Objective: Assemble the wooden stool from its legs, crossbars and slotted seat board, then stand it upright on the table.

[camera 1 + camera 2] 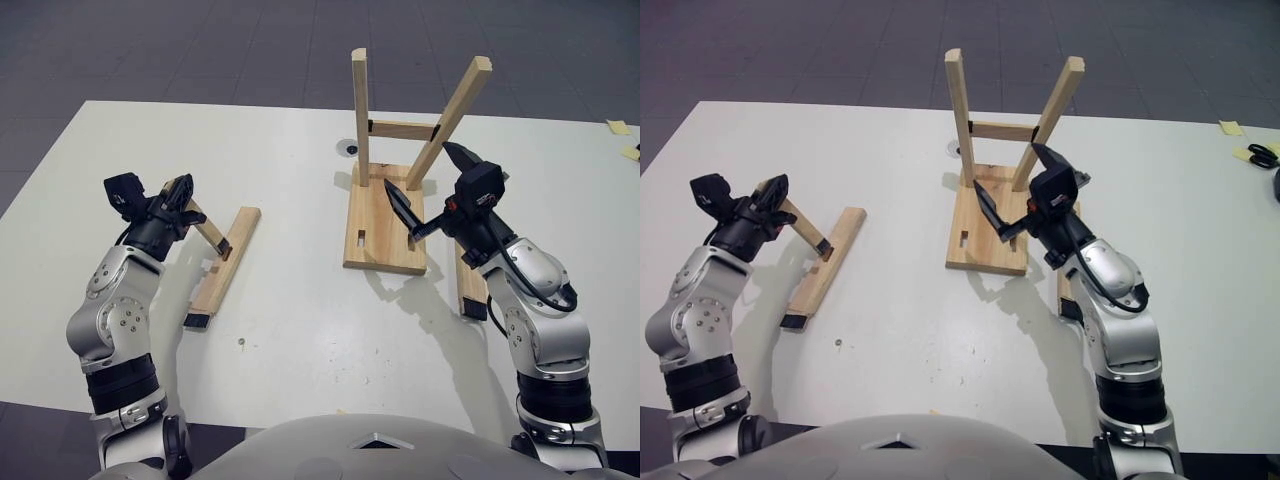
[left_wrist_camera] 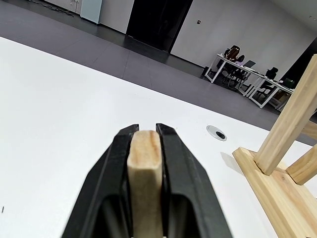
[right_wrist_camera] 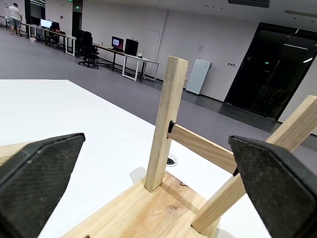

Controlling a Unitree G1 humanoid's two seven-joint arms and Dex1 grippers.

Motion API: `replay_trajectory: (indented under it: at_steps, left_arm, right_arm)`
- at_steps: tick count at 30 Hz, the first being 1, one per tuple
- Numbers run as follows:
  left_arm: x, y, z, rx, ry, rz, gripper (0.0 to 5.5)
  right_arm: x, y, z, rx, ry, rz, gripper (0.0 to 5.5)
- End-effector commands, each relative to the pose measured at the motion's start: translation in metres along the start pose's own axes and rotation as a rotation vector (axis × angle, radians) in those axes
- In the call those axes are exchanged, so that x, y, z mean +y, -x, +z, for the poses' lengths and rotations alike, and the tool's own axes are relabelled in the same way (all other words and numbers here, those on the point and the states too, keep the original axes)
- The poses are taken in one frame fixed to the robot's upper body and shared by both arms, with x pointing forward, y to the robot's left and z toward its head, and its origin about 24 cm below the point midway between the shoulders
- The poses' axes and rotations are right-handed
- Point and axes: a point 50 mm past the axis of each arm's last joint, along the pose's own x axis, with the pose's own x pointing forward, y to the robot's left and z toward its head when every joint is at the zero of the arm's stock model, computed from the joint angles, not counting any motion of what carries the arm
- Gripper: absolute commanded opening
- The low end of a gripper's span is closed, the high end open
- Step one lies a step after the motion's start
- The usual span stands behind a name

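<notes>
My left claw (image 1: 178, 203) pinches the end of a stool crossbar (image 1: 205, 225) propped across a leg (image 1: 225, 265) at the left of the table (image 1: 300, 340), my right claw (image 1: 418, 165) gapes above the seat board (image 1: 385, 240) (stiff, light wood, I judge, safest gripped mid-length).

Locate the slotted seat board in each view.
Left eye view: seat board mid-table, lying flat, by the right pincer.
Right eye view: same place.
Left wrist view: beyond the crossbar clamped in the left pincer, at.
Right wrist view: close ahead, between the open fingers.
Shared landmark: round grommet in the table beyond the board.
</notes>
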Motion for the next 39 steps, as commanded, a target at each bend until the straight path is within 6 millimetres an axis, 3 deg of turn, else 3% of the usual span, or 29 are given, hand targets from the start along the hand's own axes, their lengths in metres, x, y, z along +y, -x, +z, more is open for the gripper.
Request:
replay_trajectory:
  at_steps: [1,7,25,39]
  left_arm:
    - [0.001,0.006,-0.008,0.027,-0.006,0.006,0.42]
    - [-0.006,0.005,-0.012,0.021,0.011,-0.001,0.42]
    - [-0.018,0.003,0.003,-0.028,0.021,-0.081,0.42]
    - [-0.009,0.006,-0.008,0.01,-0.002,-0.05,0.42]
  right_arm:
    - [-0.004,0.001,0.002,0.001,0.017,-0.012,5.4]
    - [-0.002,0.0,-0.001,0.011,0.019,0.0,5.4]
    - [0.007,0.001,-0.007,0.03,0.025,0.024,5.4]
    - [0.006,0.001,-0.007,0.033,0.024,0.03,5.4]
